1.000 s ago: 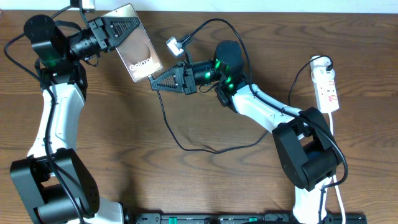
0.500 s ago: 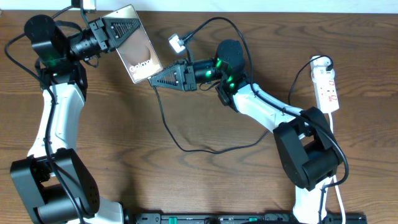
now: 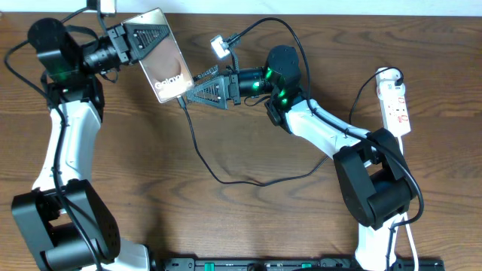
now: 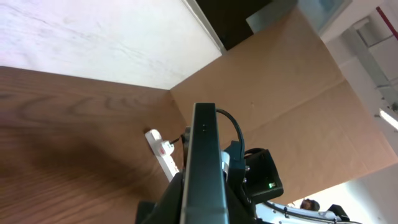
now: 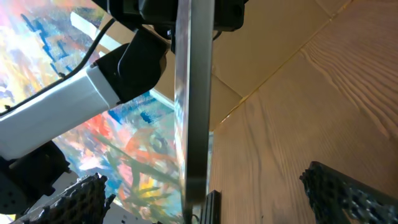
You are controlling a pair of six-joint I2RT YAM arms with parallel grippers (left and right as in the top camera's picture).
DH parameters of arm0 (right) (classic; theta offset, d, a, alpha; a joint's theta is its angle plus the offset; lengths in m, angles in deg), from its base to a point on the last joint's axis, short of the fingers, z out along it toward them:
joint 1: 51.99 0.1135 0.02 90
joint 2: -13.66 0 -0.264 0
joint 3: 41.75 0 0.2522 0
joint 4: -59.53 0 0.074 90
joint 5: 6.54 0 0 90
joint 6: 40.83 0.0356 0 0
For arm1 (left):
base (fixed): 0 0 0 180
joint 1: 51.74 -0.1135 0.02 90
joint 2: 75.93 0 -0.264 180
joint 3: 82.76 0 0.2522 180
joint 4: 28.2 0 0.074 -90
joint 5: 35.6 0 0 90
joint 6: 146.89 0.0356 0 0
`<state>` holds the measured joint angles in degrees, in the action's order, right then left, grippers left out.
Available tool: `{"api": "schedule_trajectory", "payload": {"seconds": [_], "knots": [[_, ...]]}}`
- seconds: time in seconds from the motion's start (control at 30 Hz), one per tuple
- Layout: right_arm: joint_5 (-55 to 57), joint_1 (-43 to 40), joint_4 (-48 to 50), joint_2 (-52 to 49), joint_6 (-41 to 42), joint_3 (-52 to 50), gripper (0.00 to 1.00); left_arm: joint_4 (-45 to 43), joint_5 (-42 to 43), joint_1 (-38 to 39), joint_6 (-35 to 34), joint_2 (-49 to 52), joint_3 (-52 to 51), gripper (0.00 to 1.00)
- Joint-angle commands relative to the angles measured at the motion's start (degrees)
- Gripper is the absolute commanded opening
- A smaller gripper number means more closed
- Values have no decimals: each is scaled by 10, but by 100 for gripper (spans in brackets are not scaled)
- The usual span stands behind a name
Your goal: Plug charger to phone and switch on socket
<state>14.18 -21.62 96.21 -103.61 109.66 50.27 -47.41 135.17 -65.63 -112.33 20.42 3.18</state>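
1. Nearest you, the slack of the charger [image 3: 256, 183] lies in a loose loop on the table [image 3: 151, 203]. That spare length lets the tip be lifted to the phone without tugging at the cable's other end.
2. Further in on your right, the socket [image 3: 397, 102] lies flat, well apart from both grippers, and the black cable runs up to its far end. You cannot tell from these views whether its switch is on, so treat that step as not yet done.
3. At mid-table the right gripper [image 3: 190, 92] points straight at the phone's lower end. In its wrist view the fingers [image 5: 84, 196] stand spread to either side, pinching nothing. The small dark plug tip [image 5: 211, 208] sits between them, right at the phone's end, but whether it is seated in the port is hidden.
4. The phone [image 3: 169, 68] is held up off the table and tilted, its lower end turned toward the right arm. It looks placed that way to present the port to the tip.
5. Farthest back, the left gripper [image 3: 157, 34] is clamped on the phone's upper half, which leaves the port end free.
6. Your step in hand is the plugging itself – check the tip is home, then send the right arm, the nearer one, to the switch
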Motion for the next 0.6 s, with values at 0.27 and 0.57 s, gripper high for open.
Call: {"api": "schedule_trajectory", "payload": {"seconds": [0.27,0.57], "knots": [[-3,-57,-59,6,0,10,99,169,44,-100,90,-9,4,7],[70,-74,-329,7,-148,11,99,430,-20,-111,323,-9,-17,7]]}}
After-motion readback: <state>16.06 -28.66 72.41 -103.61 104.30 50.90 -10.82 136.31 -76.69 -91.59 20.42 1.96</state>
